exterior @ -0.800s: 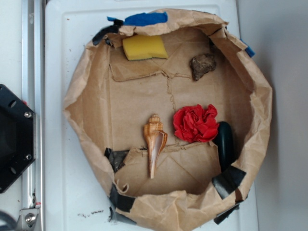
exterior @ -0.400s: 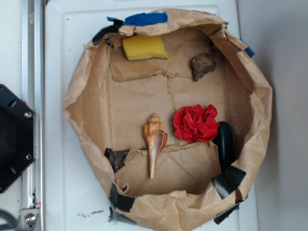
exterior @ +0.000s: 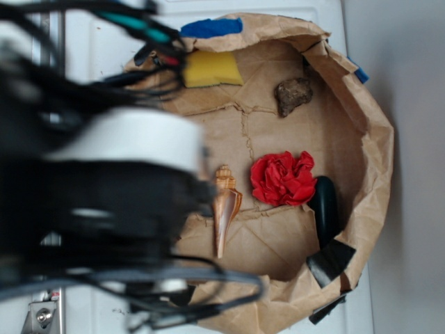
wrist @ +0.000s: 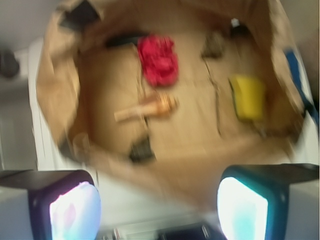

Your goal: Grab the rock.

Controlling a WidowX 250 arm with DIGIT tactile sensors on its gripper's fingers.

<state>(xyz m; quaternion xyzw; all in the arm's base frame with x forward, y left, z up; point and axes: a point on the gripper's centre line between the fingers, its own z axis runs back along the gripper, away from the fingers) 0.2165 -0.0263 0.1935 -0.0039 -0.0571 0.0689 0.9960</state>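
Observation:
The rock [exterior: 293, 95] is a lumpy brown-grey stone lying at the back right of a brown paper bowl [exterior: 375, 139]. In the blurred wrist view the rock [wrist: 214, 45] is a dark lump far ahead. My gripper [wrist: 157, 200] is open, with nothing between its two pale pads [wrist: 75, 210]. It hovers over the bowl's near rim, well short of the rock. In the exterior view my blurred arm [exterior: 118, 181] covers the bowl's left half, and the fingers themselves cannot be made out there.
Also in the bowl are a yellow sponge [exterior: 208, 68], a tan seashell [exterior: 224, 209], a crumpled red cloth [exterior: 283, 177] and a glossy black oval [exterior: 325, 209] against the right wall. The bowl's paper walls stand up all round, patched with black tape.
My arm has swung into the exterior view from the left and now hides the bowl's left side. The rock and the other objects have not moved.

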